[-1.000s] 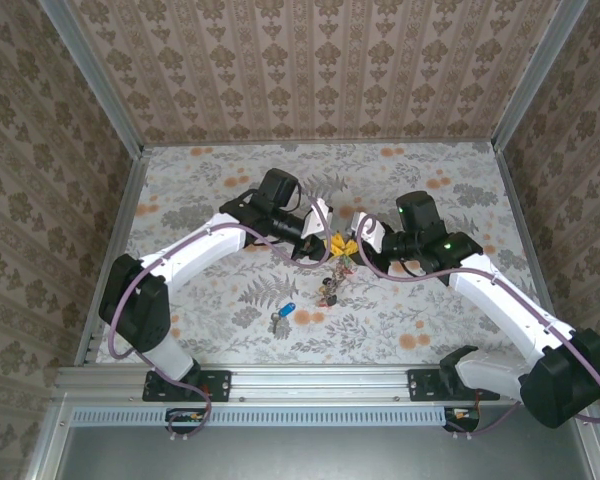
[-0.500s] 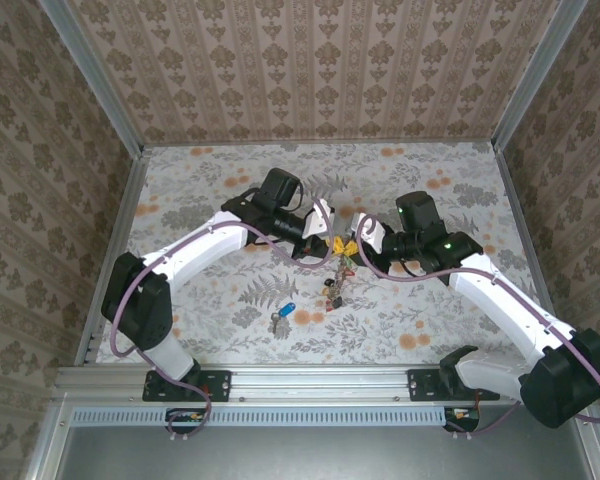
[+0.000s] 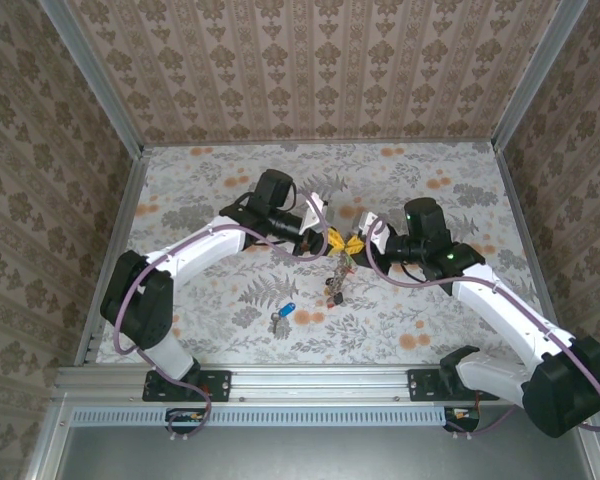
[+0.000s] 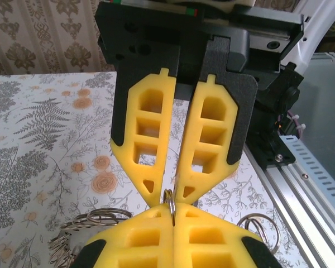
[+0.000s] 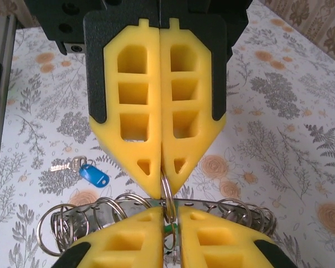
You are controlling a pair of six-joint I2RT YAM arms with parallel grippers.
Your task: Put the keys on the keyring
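Note:
My two grippers meet tip to tip above the middle of the table. The left gripper (image 3: 327, 238) (image 4: 173, 207) is shut on a small metal split ring (image 4: 170, 199) at its fingertips. That ring belongs to the keyring (image 5: 229, 206), a metal band strung with several split rings, whose bunch (image 3: 334, 277) hangs below the grippers. The right gripper (image 3: 356, 243) (image 5: 172, 211) faces it with its jaws a narrow gap apart, and the same split ring (image 5: 166, 190) stands in that gap. A blue-headed key (image 3: 284, 314) (image 5: 92, 174) lies on the table, nearer the front.
The flower-patterned table (image 3: 200, 200) is walled at the back and both sides. An aluminium rail (image 3: 310, 380) runs along the front edge, seen close by in the left wrist view. Bare tabletop lies to the left, right and behind the grippers.
The left gripper has closed fully on the split ring. The right gripper's jaws have parted slightly, and its wrist has shifted a little to the right.

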